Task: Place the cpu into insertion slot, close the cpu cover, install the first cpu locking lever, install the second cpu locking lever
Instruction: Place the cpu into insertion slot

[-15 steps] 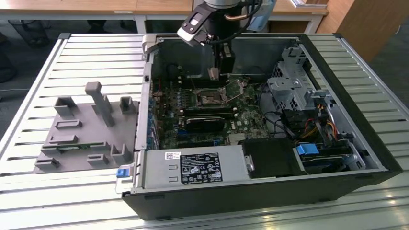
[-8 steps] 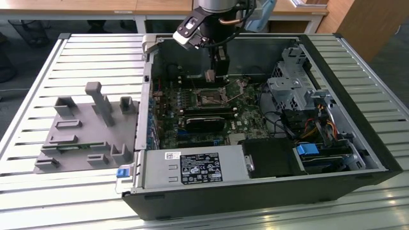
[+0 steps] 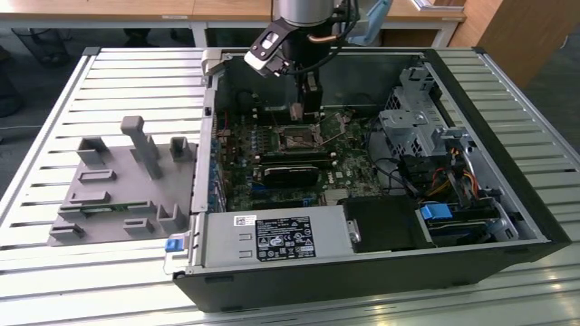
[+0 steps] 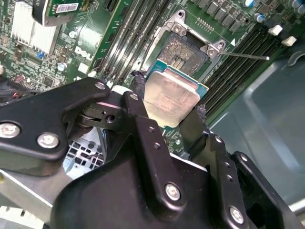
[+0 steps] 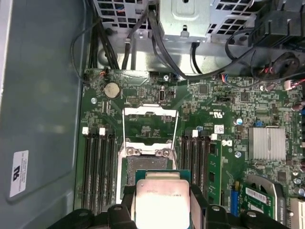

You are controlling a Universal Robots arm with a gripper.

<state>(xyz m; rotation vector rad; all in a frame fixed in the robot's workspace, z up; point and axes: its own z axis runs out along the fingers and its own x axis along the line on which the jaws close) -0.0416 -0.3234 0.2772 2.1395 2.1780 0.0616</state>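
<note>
My gripper (image 4: 167,104) is shut on the cpu (image 4: 170,98), a pale silvery square chip clamped by its edges between two black fingers (image 4: 138,90). In the first wrist view the cpu (image 5: 159,200) hangs just short of the insertion slot (image 5: 145,164), a little above the board. The slot (image 4: 185,53) shows its dark pin field, with nothing in it. The cpu cover (image 5: 150,111) is flipped open and lies beyond the slot. Two thin locking levers (image 5: 123,129) stand released along its sides. In the exterior view the gripper (image 3: 308,112) reaches down into the open computer case, just behind the slot (image 3: 297,138).
Black memory slots (image 5: 97,167) flank the socket on both sides. A finned heat sink (image 5: 268,142), drive cage (image 3: 412,125) and cable bundles (image 5: 190,57) crowd the case. A power supply (image 3: 276,238) sits at the case front. A grey fixture (image 3: 122,183) stands on the slatted table.
</note>
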